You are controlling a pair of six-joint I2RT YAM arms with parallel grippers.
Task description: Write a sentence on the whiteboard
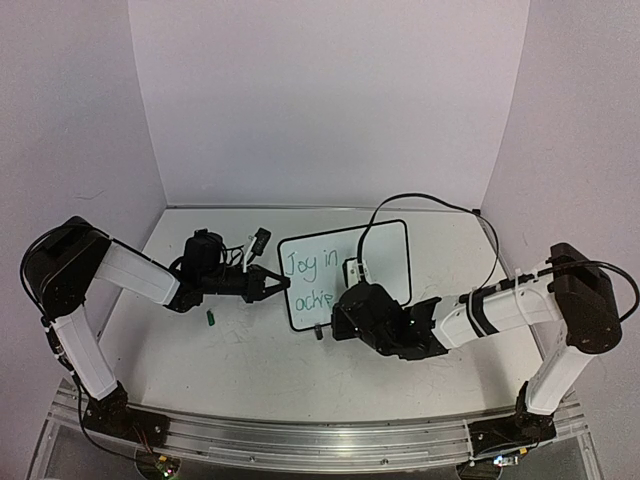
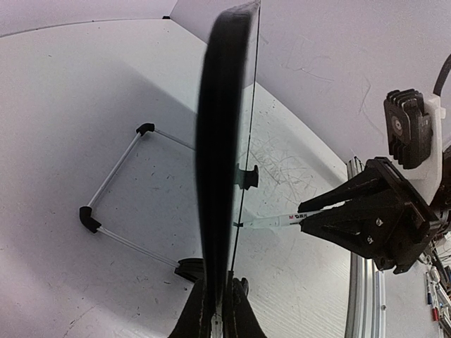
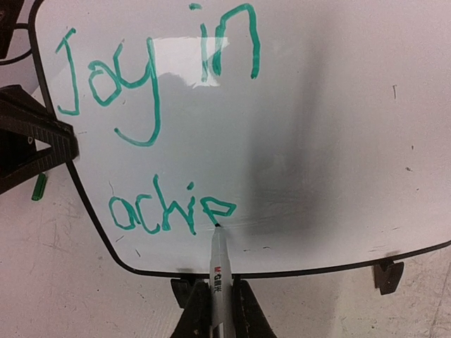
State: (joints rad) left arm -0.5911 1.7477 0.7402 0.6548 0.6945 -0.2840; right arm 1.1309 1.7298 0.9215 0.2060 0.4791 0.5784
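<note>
The whiteboard (image 1: 385,262) stands tilted mid-table, with my left gripper (image 1: 280,285) shut on its left edge. In the left wrist view the board's black edge (image 2: 222,141) runs straight up out of my shut left gripper (image 2: 217,290). The sentence (image 3: 154,98) is in green: "Joy in" above, "achie" below. My right gripper (image 3: 215,290) is shut on a white marker (image 3: 219,271), whose tip touches the board at the foot of the last "e". From the top view the right gripper (image 1: 340,312) sits at the board's lower edge.
A green marker cap (image 1: 211,318) lies on the table left of the board. A wire stand frame (image 2: 116,189) lies behind the board. The right arm's black cable (image 1: 420,200) arcs over the board's top right corner. White walls close in the table.
</note>
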